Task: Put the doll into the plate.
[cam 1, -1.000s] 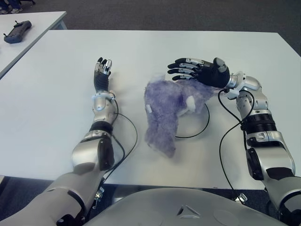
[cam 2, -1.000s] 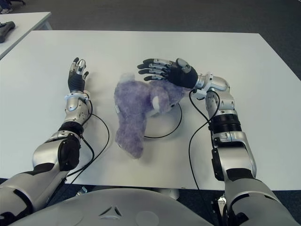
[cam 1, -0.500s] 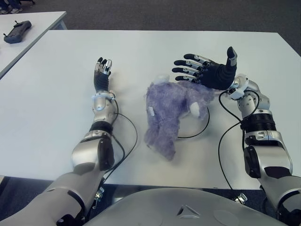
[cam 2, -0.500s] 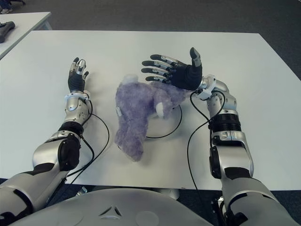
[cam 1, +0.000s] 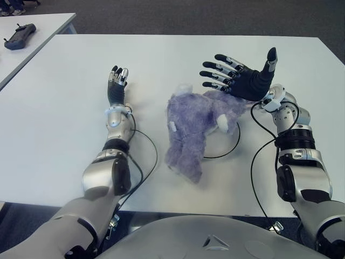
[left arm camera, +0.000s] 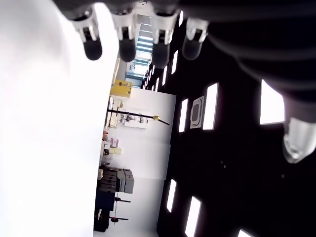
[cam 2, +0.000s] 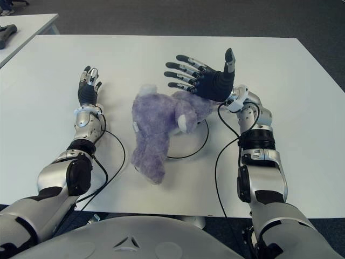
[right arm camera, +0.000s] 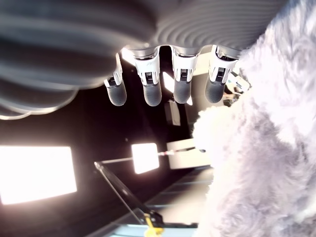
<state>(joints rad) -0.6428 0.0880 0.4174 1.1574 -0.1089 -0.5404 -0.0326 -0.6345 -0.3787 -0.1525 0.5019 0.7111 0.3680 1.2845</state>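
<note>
White table is stretching wide; at ten o'clock a dark controller is lying on a second table.

Fuzzy plush doll on smooth matt table.

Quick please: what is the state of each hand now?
Left hand: open, holding nothing.
Right hand: open above the doll, holding nothing.
</note>
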